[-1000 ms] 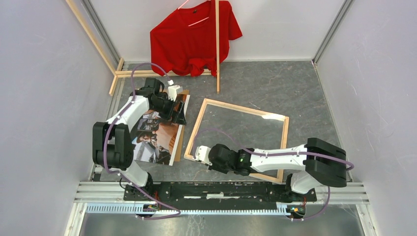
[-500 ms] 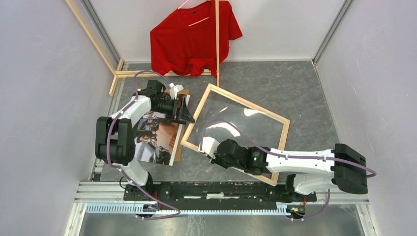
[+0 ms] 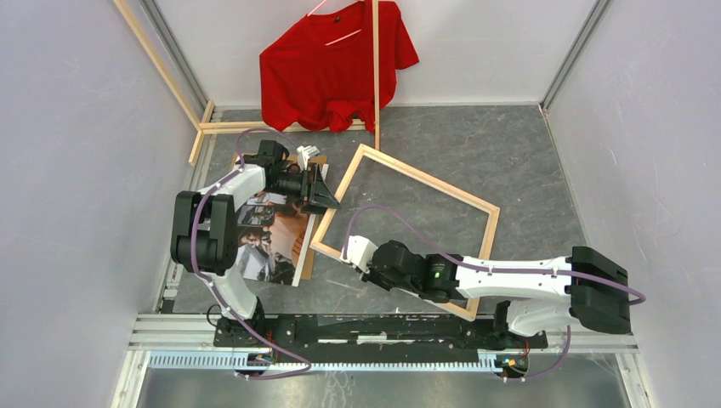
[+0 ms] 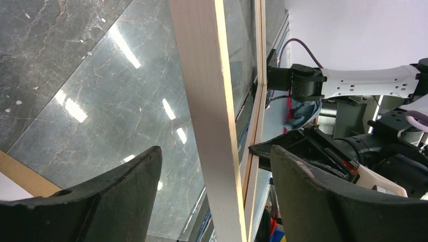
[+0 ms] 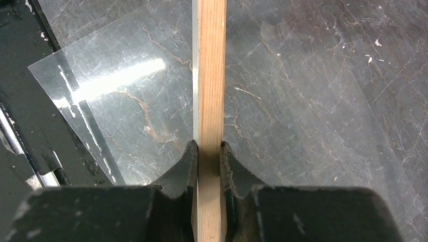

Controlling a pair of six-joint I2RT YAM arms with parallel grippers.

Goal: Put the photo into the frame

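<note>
The frame, pale wood side up, is held tilted over a clear pane in the middle of the table. My right gripper is shut on its near rail; in the right wrist view the gripper clamps the wood rail. My left gripper is open and straddles the frame's left rail, seen as a white strip between the gripper's spread fingers, not touching. The photo lies face up at the left, under the left arm.
A brown cardboard sheet lies under the photo. A red T-shirt hangs on a rack of wooden poles at the back. Grey walls stand on both sides. A metal rail runs along the near edge.
My right gripper has swung the frame clockwise and lifted its near rail, so its left rail now sits between my left gripper's open fingers. The left gripper shifted slightly right.
</note>
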